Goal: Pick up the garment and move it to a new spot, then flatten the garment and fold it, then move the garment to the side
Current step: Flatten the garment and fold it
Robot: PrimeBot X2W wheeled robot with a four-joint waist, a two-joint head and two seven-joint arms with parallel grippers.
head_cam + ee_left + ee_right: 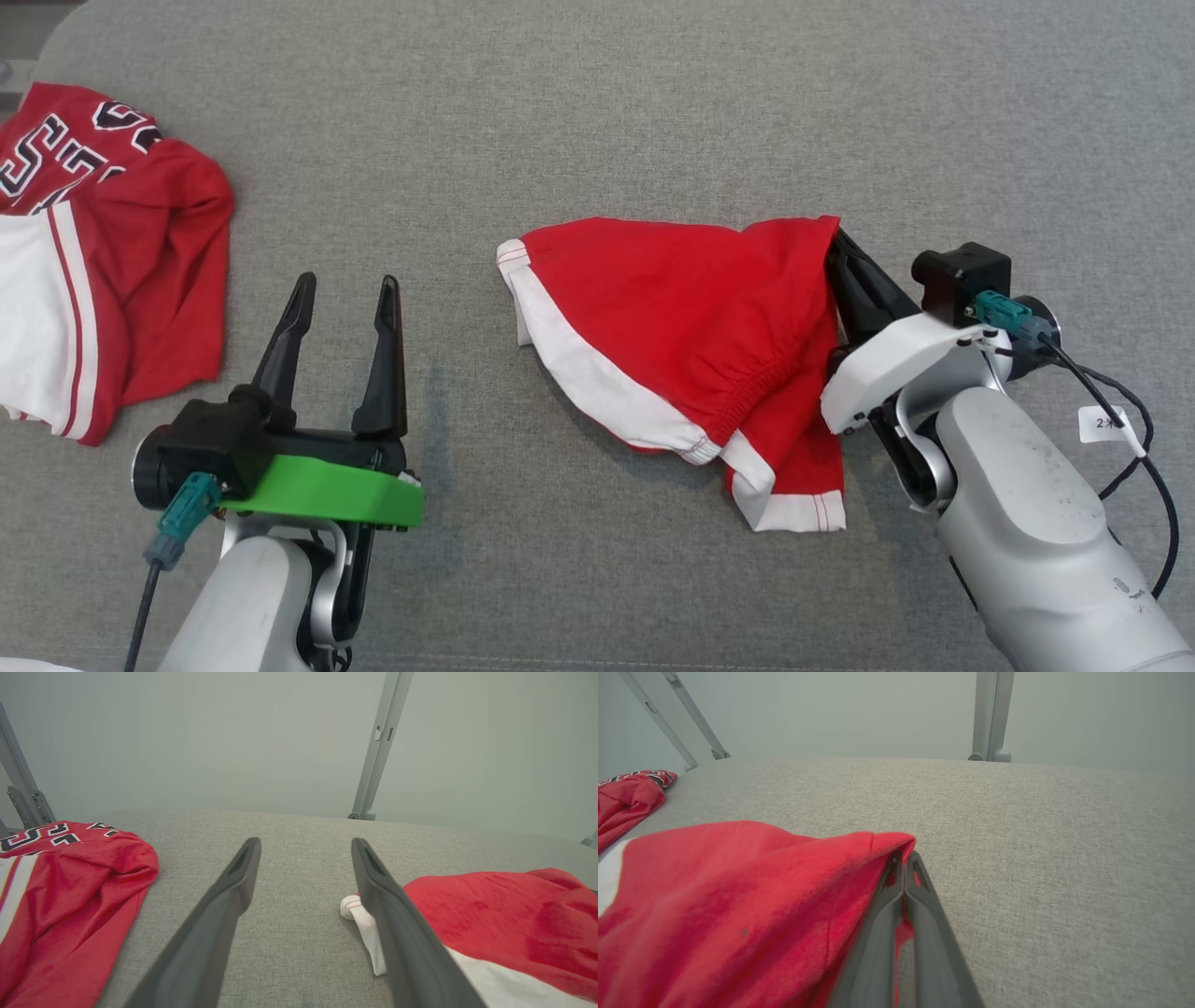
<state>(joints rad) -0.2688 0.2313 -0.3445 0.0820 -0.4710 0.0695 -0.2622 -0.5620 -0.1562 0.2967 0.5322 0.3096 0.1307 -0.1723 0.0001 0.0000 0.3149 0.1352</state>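
Head view: the red, white-trimmed garment [691, 317] lies crumpled at centre right on the grey desk [597, 112]. The right gripper [843, 250] has its fingers closed on the garment's upper right corner. At lower left the left gripper [345, 287] is empty, fingers spread, beside a red jersey [159, 280].

Left wrist view: the left gripper [304, 845] is over bare desk, with the garment [504, 914] at lower right.

Right wrist view: the right gripper [906, 861] clamps the garment [752, 896] at centre.

I log: bench [597, 112], coarse grey woven cloth, matt. The garment [691, 317], soft red knit cloth, white trim, matt. At the bench's left edge the jersey [140, 261], smoother red cloth. The left gripper [347, 280], matt dark plastic; its mount [327, 490], smooth green plastic.
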